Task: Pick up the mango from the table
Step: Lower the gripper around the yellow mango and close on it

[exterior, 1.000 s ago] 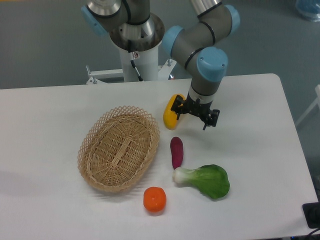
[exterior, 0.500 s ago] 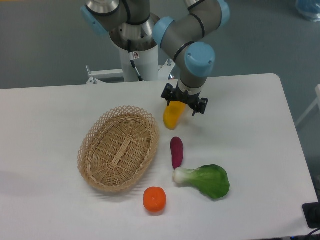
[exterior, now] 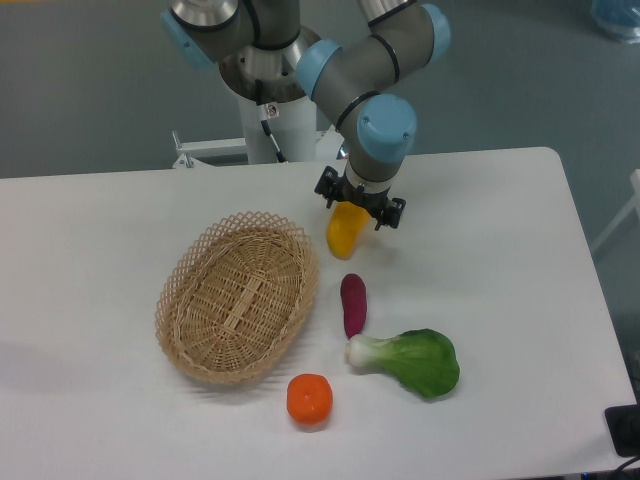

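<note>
Leftmost, a woven wicker basket (exterior: 238, 297), oval, lying on the white tabletop (exterior: 500, 270) with its long axis running from lower left to upper right. Just below its right end, a round orange fruit (exterior: 309, 398) near the front edge. Right of the basket's upper rim, the mango (exterior: 344, 231): bright yellow, elongated, long axis close to front-to-back with a slight lean, near end pointing down-left toward the basket, far end tucked under the tool. Directly over that far end, the pincer (exterior: 360, 204), black fingers spread to either side of the fruit, one at the left by the arm's base, one at the right; apart, straddling the mango's top, contact with the skin impossible to tell. Below the mango, apart from it, a dark purple oblong vegetable (exterior: 353, 304), lying nearly front-to-back. Further down and right, a green leafy vegetable (exterior: 410, 361) with a pale stem end, that end just beside the purple one's near tip.

Tabletop white, flat, rounded at the far right corner; grey floor behind, white arm pedestal at the back edge.

Against a second ago: pincer moved left from beside the mango's right flank to above it; mango, basket and the rest unmoved.
</note>
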Controlling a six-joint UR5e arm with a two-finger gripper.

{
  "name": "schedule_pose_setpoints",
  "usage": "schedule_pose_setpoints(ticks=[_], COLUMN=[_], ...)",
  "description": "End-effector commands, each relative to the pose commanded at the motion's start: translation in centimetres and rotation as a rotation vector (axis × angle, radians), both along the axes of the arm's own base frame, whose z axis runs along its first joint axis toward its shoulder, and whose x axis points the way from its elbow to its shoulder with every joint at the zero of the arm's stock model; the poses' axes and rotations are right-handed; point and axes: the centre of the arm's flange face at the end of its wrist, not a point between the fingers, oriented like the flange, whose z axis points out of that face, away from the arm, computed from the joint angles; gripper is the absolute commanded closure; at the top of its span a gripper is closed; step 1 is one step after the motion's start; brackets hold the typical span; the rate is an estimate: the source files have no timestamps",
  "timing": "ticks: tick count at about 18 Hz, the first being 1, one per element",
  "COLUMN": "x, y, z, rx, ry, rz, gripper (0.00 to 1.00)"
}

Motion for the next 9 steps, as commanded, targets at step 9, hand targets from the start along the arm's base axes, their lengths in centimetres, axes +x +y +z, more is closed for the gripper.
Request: schedule_pose_setpoints(ticks=[9], x=[0.3], y=[0.6], z=[-1.7], rx=[-0.053], ry=[0.011], rz=[-0.021], gripper=[0.0])
